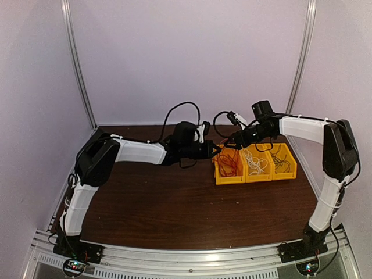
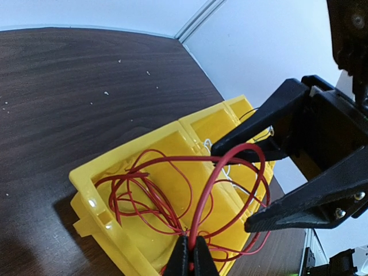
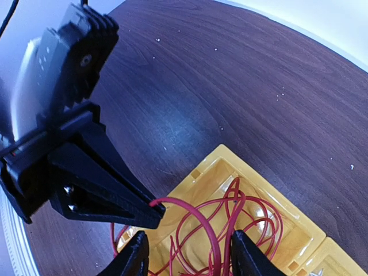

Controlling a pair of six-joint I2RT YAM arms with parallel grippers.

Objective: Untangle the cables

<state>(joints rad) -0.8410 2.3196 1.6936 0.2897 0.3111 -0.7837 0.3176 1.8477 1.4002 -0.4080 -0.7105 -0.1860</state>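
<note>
The red cable lies in loose loops in the left yellow bin. The white cable lies in the middle bin and the black cable in the right bin. My left gripper is at the left bin's far left corner. In the left wrist view it is shut on a loop of the red cable raised above the bin. My right gripper hovers over the same bin. In the right wrist view it is open, with the red cable rising between its fingers.
The three yellow bins stand in a row at the middle right of the dark wooden table. The two grippers are close together, my left gripper's tip just ahead of the right one. White walls enclose the back and sides.
</note>
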